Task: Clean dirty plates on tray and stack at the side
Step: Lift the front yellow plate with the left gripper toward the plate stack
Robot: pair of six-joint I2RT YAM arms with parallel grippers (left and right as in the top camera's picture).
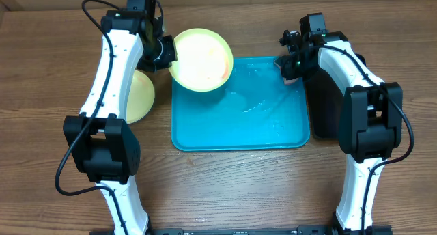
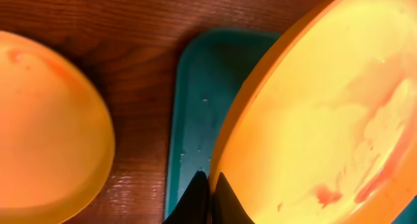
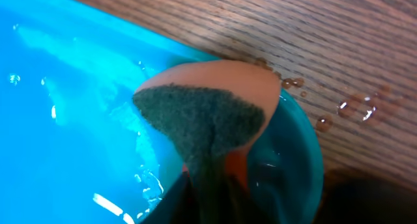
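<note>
- The overhead view looks straight down on the counter [image 1: 225,194] from well above, with the arm bases at the near edge and the blue tray [image 1: 239,129] in the middle.
- The left wrist view sits very close, facing past its end effector [image 2: 210,188] at the plate [image 2: 326,107] and the tray's left side.
- The right wrist view, equally close, faces down on a sponge [image 3: 202,113] over the tray's far right corner.
- All three views share the tray; the overhead and left wrist views share the plate.

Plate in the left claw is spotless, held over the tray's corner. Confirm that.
Not spotless. The left wrist view shows red smears on the plate that the left claw holds over the tray's corner.
</note>
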